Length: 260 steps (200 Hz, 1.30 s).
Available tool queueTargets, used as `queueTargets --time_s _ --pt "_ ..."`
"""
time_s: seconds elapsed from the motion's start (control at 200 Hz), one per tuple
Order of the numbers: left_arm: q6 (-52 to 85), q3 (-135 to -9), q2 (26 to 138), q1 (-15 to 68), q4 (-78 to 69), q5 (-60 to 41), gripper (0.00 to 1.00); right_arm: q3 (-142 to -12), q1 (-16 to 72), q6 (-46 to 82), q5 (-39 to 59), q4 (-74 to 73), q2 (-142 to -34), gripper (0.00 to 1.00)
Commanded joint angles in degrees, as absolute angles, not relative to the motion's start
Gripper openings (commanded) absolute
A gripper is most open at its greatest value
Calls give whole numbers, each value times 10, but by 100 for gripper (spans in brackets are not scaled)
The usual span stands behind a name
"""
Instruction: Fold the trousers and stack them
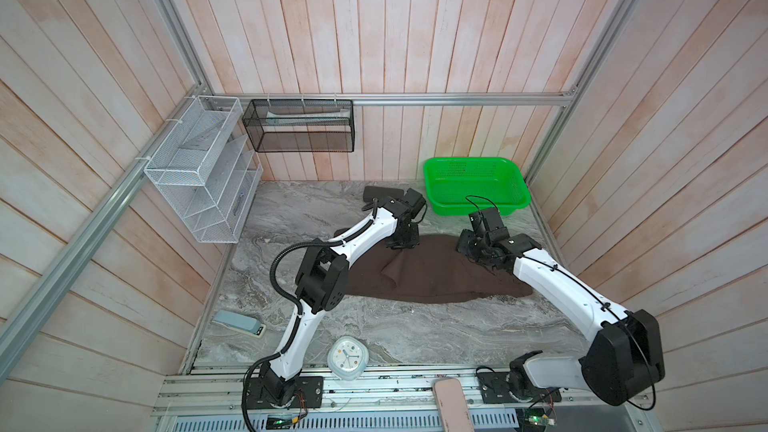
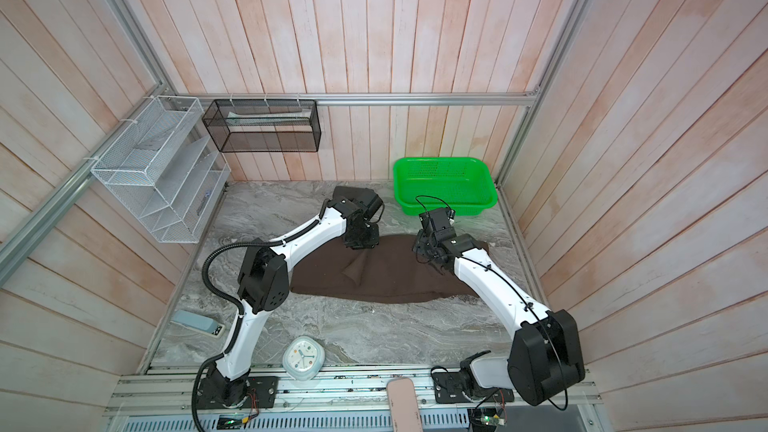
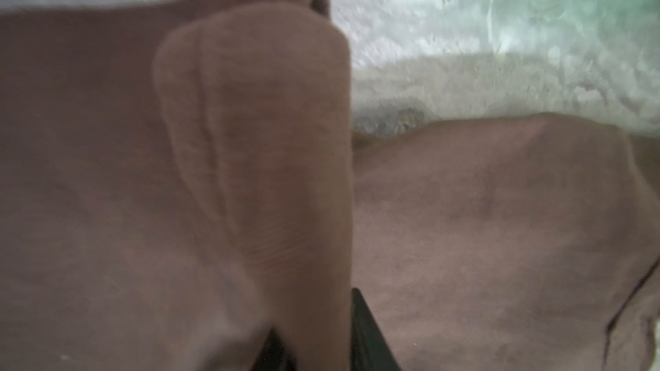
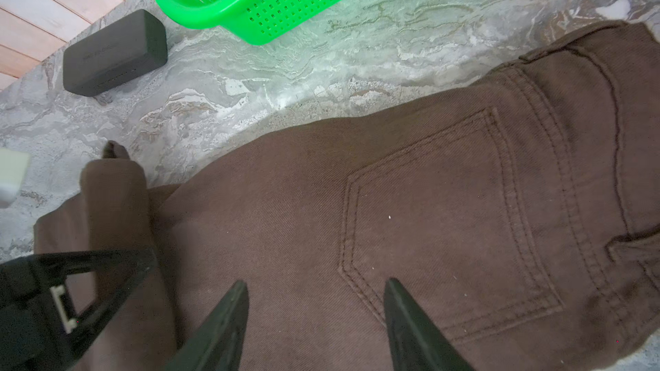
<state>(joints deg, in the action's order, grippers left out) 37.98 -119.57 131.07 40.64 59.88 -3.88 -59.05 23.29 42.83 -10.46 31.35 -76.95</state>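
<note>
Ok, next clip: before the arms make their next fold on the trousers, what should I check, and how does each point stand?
1. Right jaws open above the trousers: ok.
2. Left jaws free of the cloth: cannot tell; cloth runs up between them.
3. Trousers lying flat: not ok; a flap is turned up mid-length.
4. Green basket apart from the cloth: ok.
5. Dark case apart from the cloth: ok.

No text, label or number can be read. Faint embossed lettering is seen on the dark grey case (image 4: 115,52), well beyond the right fingers (image 4: 225,322), but it cannot be made out. The clock (image 1: 346,357) dial is too small.
</note>
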Motion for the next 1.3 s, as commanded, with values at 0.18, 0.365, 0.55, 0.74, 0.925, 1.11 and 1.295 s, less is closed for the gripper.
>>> queueTargets --time_s 0.18,0.365,0.55,0.74,0.925,1.11,1.295 --pt "372 -1211 1225 429 542 -79 61 -592 228 419 -111 333 -755 62" --pt "362 -1149 1139 398 547 -37 62 -600 235 416 -95 333 -758 61" --pt "352 -920 1015 291 472 -51 63 -644 314 430 -119 333 -821 61" --pt "305 -780 961 190 446 -73 65 -749 388 432 -163 378 -962 61" --pt "277 -709 956 148 423 -80 65 -864 426 438 -195 448 -1099 65" --pt "263 -678 946 121 408 -87 65 -921 440 442 -198 471 -1169 68" --pt "252 -673 935 104 409 -90 66 -962 443 444 -218 503 -1224 72"
